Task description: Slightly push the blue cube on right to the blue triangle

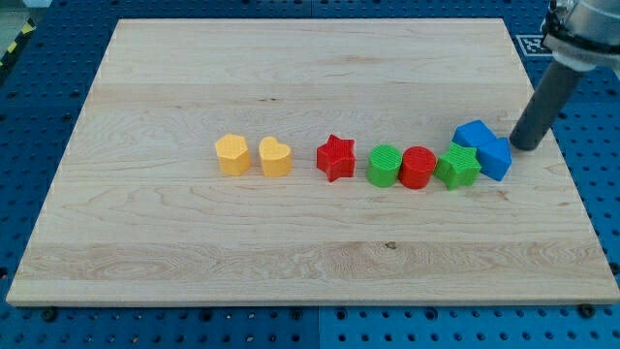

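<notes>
The blue cube (496, 158) lies at the right of the wooden board (291, 87), touching the blue triangle (474, 134), which sits just down and right of it. My tip (524, 146) stands on the board just right of the blue cube and blue triangle, a small gap from the triangle's upper right edge. The dark rod rises from the tip toward the view's top right.
A row runs leftward from the blue blocks: a green star (458, 166) touching the cube, a red cylinder (418, 168), a green cylinder (385, 166), a red star (336, 157), a yellow heart (275, 157) and a yellow hexagon (232, 154).
</notes>
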{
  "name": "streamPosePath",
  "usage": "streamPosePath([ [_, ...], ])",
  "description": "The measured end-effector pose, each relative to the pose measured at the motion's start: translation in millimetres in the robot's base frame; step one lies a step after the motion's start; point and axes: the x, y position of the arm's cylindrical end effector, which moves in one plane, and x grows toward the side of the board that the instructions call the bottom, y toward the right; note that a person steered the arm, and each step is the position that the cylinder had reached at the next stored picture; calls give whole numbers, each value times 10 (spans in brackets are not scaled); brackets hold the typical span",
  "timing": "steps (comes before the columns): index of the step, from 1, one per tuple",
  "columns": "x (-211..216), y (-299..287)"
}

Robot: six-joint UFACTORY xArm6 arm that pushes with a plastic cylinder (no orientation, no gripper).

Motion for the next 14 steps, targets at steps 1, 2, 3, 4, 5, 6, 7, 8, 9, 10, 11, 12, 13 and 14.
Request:
streamPosePath([
  [1,-443,-124],
  [2,-550,-886],
  [3,-490,-1567],
  [4,-145,-1682],
  [5,13,-1655],
  [6,15,-1513],
  [7,44,-1293],
  [8,66,-1136],
  [9,66,-973],
  [10,66,-771],
  [11,66,-509],
  [12,66,-235],
  [13,39,-128],
  [14,-111,-78],
])
